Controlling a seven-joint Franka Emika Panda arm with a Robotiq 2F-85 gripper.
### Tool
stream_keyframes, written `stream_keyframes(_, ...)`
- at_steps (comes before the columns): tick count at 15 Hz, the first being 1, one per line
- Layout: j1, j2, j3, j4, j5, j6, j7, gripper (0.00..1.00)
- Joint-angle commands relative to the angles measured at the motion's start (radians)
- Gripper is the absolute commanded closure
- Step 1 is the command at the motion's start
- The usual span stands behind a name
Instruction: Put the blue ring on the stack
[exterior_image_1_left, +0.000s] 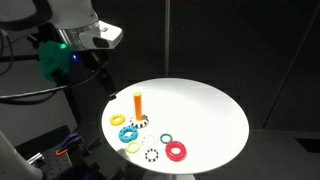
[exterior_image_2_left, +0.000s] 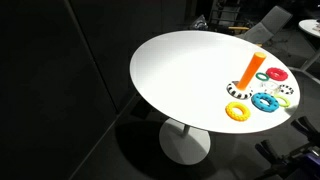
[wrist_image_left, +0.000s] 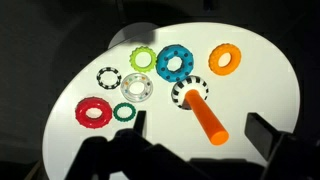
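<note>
The blue ring (wrist_image_left: 174, 63) is a cyan toothed ring lying flat on the white round table, just in front of the stack. It also shows in both exterior views (exterior_image_1_left: 129, 133) (exterior_image_2_left: 265, 101). The stack (wrist_image_left: 203, 115) is an upright orange peg, seen in both exterior views (exterior_image_1_left: 138, 103) (exterior_image_2_left: 249, 70). A black-and-white ring is on it, at the bottom. My gripper (wrist_image_left: 200, 130) is open and empty, high above the table, with its dark fingers on either side of the peg in the wrist view. It touches nothing.
Other rings lie around the peg: a yellow-orange one (wrist_image_left: 225, 60), a yellow-green one (wrist_image_left: 140, 58), a black-and-white one (wrist_image_left: 108, 75), a clear one (wrist_image_left: 133, 87), a red one (wrist_image_left: 93, 111) and a green one (wrist_image_left: 124, 112). The table edge (exterior_image_1_left: 235, 150) drops to a dark floor.
</note>
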Motion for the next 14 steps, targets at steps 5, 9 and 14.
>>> stream_keyframes(5,-0.017,0.005,0.017,0.002,0.016,-0.003,-0.013,0.00)
stream_keyframes(9,0.013,0.058,0.062,0.022,0.030,0.012,0.026,0.00)
stream_keyframes(14,0.048,0.167,0.149,0.042,0.054,0.082,0.089,0.00)
